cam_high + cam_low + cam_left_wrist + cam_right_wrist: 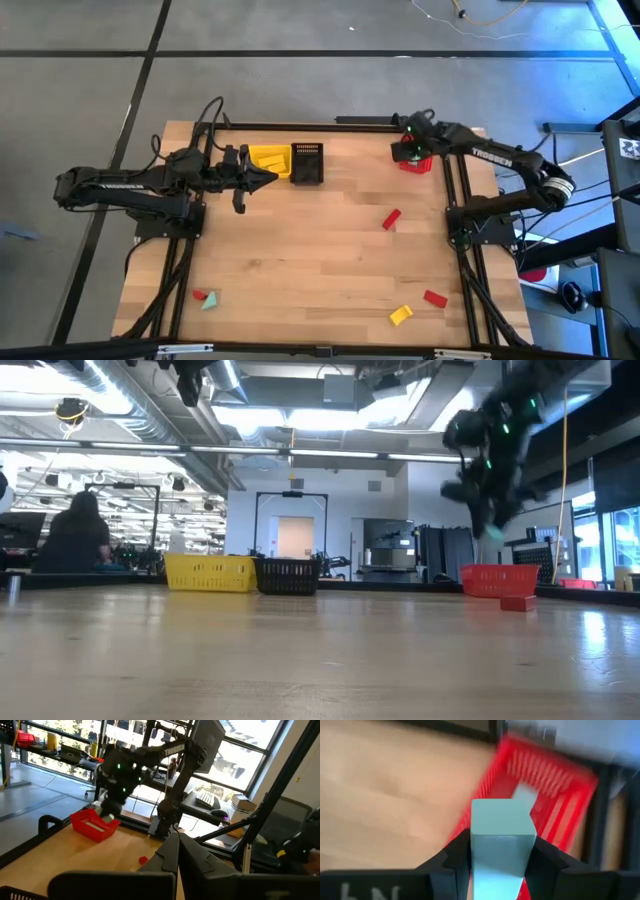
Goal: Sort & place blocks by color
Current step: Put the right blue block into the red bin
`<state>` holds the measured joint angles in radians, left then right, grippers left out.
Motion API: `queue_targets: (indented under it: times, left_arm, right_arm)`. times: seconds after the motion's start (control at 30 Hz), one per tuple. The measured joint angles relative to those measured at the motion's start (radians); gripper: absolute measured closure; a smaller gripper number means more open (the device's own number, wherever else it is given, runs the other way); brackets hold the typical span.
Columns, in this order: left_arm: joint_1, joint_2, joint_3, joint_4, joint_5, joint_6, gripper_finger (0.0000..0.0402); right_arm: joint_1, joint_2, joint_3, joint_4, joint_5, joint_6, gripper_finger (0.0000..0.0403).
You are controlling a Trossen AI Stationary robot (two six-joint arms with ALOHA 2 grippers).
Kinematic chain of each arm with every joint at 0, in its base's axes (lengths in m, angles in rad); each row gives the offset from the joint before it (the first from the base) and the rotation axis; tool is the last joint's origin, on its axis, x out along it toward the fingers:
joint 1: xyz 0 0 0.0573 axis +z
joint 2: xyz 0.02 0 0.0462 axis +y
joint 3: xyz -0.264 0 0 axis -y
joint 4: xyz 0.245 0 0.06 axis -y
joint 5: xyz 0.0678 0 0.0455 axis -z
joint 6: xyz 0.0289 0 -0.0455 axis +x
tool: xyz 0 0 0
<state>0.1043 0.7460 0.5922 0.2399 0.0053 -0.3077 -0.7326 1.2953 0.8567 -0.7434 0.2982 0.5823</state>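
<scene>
My right gripper (410,152) hangs over the red basket (420,164) at the table's far right and is shut on a pale teal block (502,837). Another pale piece (524,794) lies inside that basket. My left gripper (266,178) is shut on nothing and points level, in the air beside the yellow basket (268,160) and the black basket (306,163). On the table lie two red blocks (391,219) (434,297), a yellow block (400,315), and a red and a teal piece (206,299) near the front left. My right gripper pinches the teal block by two opposite sides (476,845) between its two fingers (456,857). The block's free end (502,812) sticks out past the fingertips. The fingers slant down toward the red basket (555,780), and the block is lifted clear above it.
The three baskets stand along the table's far edge. The wide middle of the wooden table (300,250) is bare. In the low view a person (78,540) sits in the room beyond the table.
</scene>
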Motion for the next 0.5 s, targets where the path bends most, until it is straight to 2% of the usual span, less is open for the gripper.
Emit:
queue_targets:
  times: [0.17, 0.33, 0.5]
  left_arm:
    - [0.000, 0.000, 0.000, 0.000, -0.022, -0.004, 0.0401]
    - [0.000, 0.000, 0.000, 0.000, -0.030, -0.004, 0.0401]
    - [0.000, 0.000, 0.000, -0.001, -0.030, -0.004, 0.0401]
  right_arm:
    - [-0.037, 0.000, -0.113, 0.093, -0.013, 0.095, 0.0267]
    - [-0.084, 0.000, -0.108, 0.152, 0.020, 0.096, 0.0267]
    - [-0.143, 0.052, -0.107, 0.144, -0.039, 0.149, 0.0267]
